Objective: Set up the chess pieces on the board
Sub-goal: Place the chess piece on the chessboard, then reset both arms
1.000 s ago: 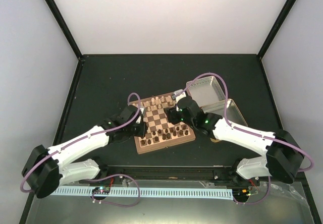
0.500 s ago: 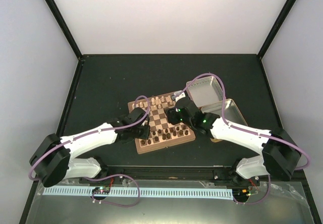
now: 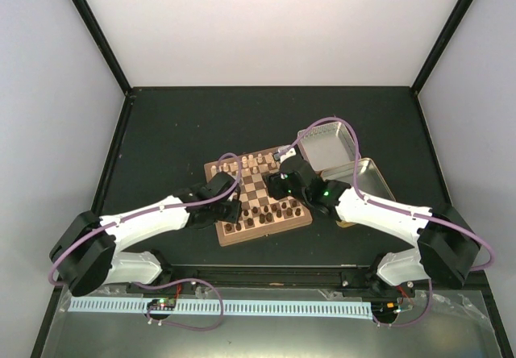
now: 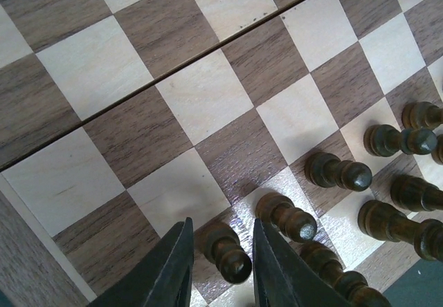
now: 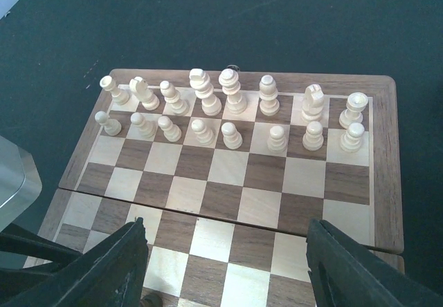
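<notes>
The small square wooden chessboard (image 3: pixel 256 187) with light and dark chequered squares lies mid-bench, slightly toward the near edge. At the board corner facing the bench's near-left corner, the left gripper (image 4: pixel 221 225) straddles a dark brown wooden pawn (image 4: pixel 225 252). Its jaws are parted, with a sliver of gap on each side, so nothing is clamped. I judge this pawn's placing to be the step in hand. The fingers should rise straight up, opened evenly, so that neither clips it or the neighbouring dark pawn (image 4: pixel 287 217) just beside it. The right gripper (image 5: pixel 226 229), spread wide and empty, hovers over mid-board. The pale cream wooden chessmen (image 5: pixel 232 106) stand in two rows toward the bench's far edge.
</notes>
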Robot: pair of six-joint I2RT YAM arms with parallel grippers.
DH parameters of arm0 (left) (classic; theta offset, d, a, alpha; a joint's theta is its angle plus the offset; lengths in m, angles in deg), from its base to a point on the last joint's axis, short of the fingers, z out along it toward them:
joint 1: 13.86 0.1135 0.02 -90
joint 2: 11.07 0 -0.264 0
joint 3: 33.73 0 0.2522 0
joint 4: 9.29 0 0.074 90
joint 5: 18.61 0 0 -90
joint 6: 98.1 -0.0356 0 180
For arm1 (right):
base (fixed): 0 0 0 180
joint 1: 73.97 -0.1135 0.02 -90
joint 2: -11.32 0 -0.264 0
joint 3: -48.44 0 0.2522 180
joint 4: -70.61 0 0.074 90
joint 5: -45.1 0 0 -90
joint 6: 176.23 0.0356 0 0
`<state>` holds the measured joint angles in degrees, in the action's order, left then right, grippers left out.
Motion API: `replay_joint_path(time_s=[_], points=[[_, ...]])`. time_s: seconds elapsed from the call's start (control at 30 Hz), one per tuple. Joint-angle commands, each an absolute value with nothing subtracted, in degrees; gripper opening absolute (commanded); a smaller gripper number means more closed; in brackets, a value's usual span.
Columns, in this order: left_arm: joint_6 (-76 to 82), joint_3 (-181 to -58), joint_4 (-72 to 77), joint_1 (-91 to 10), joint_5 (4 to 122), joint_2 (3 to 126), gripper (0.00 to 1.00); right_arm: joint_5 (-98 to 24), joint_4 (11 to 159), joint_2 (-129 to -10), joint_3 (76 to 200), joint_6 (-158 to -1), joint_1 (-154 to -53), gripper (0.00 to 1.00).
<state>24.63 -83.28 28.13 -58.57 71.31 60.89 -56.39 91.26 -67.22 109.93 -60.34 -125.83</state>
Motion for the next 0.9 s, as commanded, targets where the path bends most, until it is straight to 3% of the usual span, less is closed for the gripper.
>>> replay_joint_path(time_s=[0.0,0.6,0.87], points=[[24.0,-85.1,28.0,-58.9,71.7,59.9,0.27,-57.2,91.7,-67.3,110.8,-59.9,-125.5,0.63],[26.8,-86.1,31.4,-55.7,75.3,44.9,0.4,-54.2,99.6,-64.9,113.8,-56.2,-122.9,0.62],[21.4,-85.3,34.6,-54.8,81.9,26.7,0.71,-62.0,108.1,-55.1,111.1,-54.0,-122.8,0.63]])
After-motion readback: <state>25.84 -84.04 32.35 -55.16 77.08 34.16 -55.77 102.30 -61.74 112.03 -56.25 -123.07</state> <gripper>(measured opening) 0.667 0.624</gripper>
